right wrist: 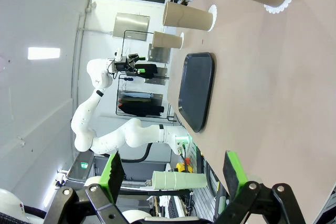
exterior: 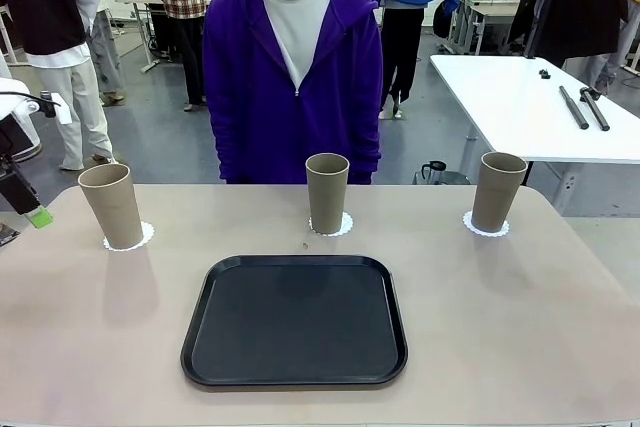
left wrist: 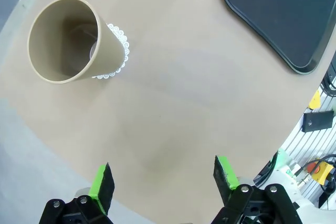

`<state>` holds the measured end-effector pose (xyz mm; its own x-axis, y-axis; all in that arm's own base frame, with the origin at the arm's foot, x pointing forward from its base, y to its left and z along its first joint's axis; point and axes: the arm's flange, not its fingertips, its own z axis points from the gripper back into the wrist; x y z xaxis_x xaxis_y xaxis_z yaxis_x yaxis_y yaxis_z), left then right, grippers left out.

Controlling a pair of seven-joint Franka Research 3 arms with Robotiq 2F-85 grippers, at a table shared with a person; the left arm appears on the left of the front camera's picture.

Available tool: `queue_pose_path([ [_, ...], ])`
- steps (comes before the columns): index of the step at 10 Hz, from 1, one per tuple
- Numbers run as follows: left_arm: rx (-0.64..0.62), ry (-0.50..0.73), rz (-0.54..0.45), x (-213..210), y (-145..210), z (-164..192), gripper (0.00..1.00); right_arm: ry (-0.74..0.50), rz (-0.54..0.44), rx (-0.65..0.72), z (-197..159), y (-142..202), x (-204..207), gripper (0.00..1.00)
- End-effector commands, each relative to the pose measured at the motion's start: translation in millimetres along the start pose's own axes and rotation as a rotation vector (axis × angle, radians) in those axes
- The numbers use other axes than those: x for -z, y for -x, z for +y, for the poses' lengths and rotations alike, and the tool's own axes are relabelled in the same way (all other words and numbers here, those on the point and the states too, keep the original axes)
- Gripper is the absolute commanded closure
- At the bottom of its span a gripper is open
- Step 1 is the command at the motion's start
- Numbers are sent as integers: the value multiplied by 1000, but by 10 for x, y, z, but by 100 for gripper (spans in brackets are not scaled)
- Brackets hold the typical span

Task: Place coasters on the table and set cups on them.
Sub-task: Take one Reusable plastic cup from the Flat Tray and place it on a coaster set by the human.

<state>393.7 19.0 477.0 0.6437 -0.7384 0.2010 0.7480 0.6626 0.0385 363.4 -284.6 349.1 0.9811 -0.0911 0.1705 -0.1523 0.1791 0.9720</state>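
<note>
Three cups (exterior: 327, 192) upright on coasters (exterior: 486, 227) along far side of desk (exterior: 500, 327). My left hand (left wrist: 164, 181) and right hand (right wrist: 172, 172) spread, empty. Looks done; retreat clear of cups.

Count on the surface (exterior: 520, 327)
Three tan cups (exterior: 111, 206) (exterior: 327, 193) (exterior: 498, 191), three white lacy coasters (exterior: 141, 238) (exterior: 343, 226) (exterior: 485, 230), one under each, and one black tray (exterior: 295, 321).

Three tall tan tumblers stand upright in a row across the far half of the beige table (exterior: 520, 327): the left cup (exterior: 111, 205), the middle cup (exterior: 327, 193) and the right cup (exterior: 498, 191). Each rests on a round white scalloped paper coaster: the left coaster (exterior: 140, 239), the middle coaster (exterior: 345, 225), the right coaster (exterior: 484, 230).
</note>
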Motion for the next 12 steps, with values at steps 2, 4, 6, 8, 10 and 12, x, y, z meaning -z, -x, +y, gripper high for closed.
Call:
queue_pose_path([
  [2, -145, 84, -79, -86, 44, 196, 0, -3, 1, 8, 27, 13, -5, 0],
  [4, -354, 330, -307, -49, 608, 461, 0, -3, 1, 8, 27, 13, -5, 0],
  [6, -470, 638, -472, -231, 1002, 1037, 0, -3, 1, 8, 27, 13, -5, 0],
  [8, -503, 843, -619, -12, 1623, 1179, 0, -3, 1, 8, 27, 13, -5, 0],
  [10, -551, 979, -784, 236, 2028, 1305, 0, -3, 1, 8, 27, 13, -5, 0],
  [12, -583, 1066, -815, 451, 2359, 1277, 0, -3, 1, 8, 27, 13, -5, 0],
])
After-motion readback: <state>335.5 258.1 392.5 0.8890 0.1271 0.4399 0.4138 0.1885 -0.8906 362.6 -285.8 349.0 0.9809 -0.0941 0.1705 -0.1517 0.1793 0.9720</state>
